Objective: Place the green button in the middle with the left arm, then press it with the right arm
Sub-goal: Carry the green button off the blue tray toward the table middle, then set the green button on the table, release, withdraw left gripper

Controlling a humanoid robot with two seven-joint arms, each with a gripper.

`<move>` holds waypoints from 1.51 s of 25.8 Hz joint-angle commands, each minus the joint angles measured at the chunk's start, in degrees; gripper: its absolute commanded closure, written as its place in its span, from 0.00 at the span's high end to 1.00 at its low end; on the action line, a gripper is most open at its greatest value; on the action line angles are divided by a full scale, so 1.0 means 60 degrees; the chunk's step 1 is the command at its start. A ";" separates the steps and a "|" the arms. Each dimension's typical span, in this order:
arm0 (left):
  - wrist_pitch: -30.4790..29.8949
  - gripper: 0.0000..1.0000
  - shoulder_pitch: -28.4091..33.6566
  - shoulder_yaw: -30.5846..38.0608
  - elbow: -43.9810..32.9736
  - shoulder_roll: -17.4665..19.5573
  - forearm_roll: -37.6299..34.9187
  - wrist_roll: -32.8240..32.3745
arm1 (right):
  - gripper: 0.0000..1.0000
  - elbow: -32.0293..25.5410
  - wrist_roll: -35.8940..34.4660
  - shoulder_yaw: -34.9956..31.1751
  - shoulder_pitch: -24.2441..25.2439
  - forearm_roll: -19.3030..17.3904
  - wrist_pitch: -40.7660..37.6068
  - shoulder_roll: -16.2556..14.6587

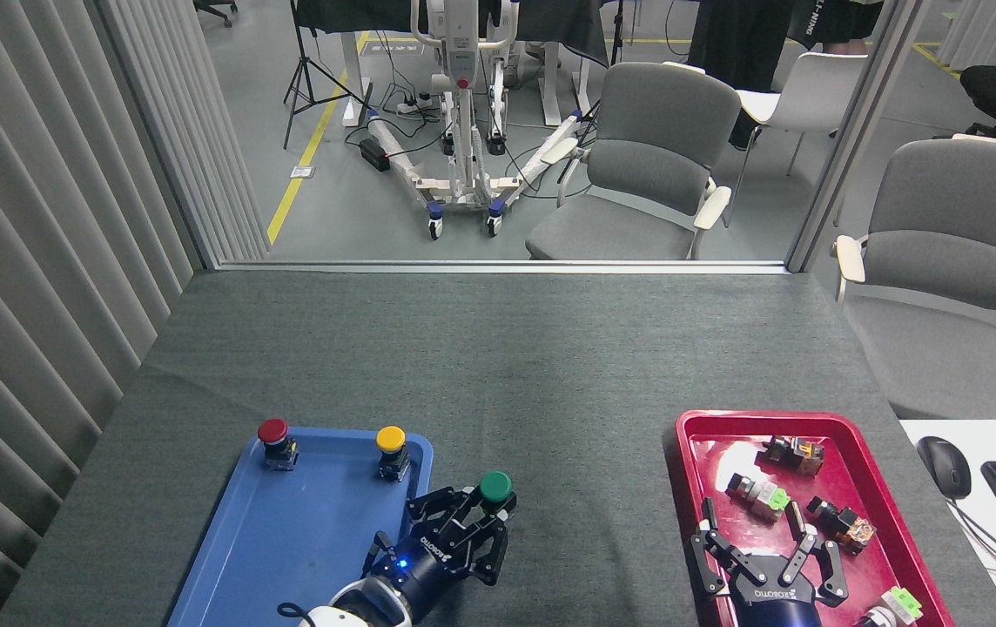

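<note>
The green button (pixel 495 486) is up off the surface, pinched in the fingers (pixel 441 507) of the left gripper (pixel 472 514). It hangs just past the right edge of the blue tray (pixel 289 540), over the dark grey cloth (pixel 568 374). The red button (pixel 272 432) and the yellow button (pixel 391 439) stand at the far end of the blue tray, and the yellow one is near the left gripper.

The step now looks like carrying the green button to the middle. The middle is the bare cloth between the blue tray and the red tray (pixel 689 453). To do it well, the left arm should go a bit more to the right, so the button is well apart from both trays. It should stay clear of the yellow button. Then it should come down slowly and keep the green cap facing up. The button should stand flat on the cloth before the fingers let go. If it tips, it could be hard to press.

The right gripper (pixel 763 544) hangs over the red tray with its fingers spread, holding nothing. Small parts lie in that tray near it. It should wait until the left gripper is out of the way, then press straight down on the green cap.
</note>
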 commanded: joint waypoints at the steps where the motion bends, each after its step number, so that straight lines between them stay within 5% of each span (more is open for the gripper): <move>1: 0.0231 0.00 -0.0542 -0.0626 0.0860 -0.0439 -0.0025 0.0022 | 1.00 0.0000 0.0034 0.0000 -0.0002 0.0002 0.0000 0.0009; 16: 0.0700 0.03 -0.0615 -0.1373 0.1871 -0.0849 0.0033 0.0330 | 1.00 0.0000 0.0034 0.0015 -0.0002 0.0002 0.0000 -0.0035; 18: 0.0846 0.30 -0.0615 -0.1402 0.1930 -0.0849 0.0106 0.0359 | 1.00 0.0000 0.0034 0.0000 -0.0002 -0.0013 0.0000 -0.0035; 21: 0.1154 0.91 -0.0615 -0.1549 0.1871 -0.0849 0.0136 0.0359 | 1.00 0.0000 0.0034 0.0015 0.0027 0.0002 0.0000 -0.0049; 22: 0.1154 1.00 -0.0615 -0.1607 0.1827 -0.0849 0.0136 0.0374 | 1.00 0.0000 0.0019 0.0015 -0.0002 -0.0013 0.0000 -0.0049; 30: 0.1037 1.00 -0.0322 -0.1490 0.0363 -0.0556 0.0209 0.0198 | 1.00 0.0030 0.0005 0.0044 -0.0002 0.0002 -0.0029 -0.0049; 35: 0.1212 1.00 0.0923 -0.0860 -0.3065 0.1231 0.1601 -0.0696 | 1.00 0.0030 0.0005 0.0337 -0.0046 0.0002 -0.0263 -0.0049; 39: 0.1886 1.00 0.2168 0.1029 -0.4970 0.2212 0.2523 -0.1091 | 1.00 0.0030 0.0005 0.0777 -0.0061 0.0031 -0.0351 0.0009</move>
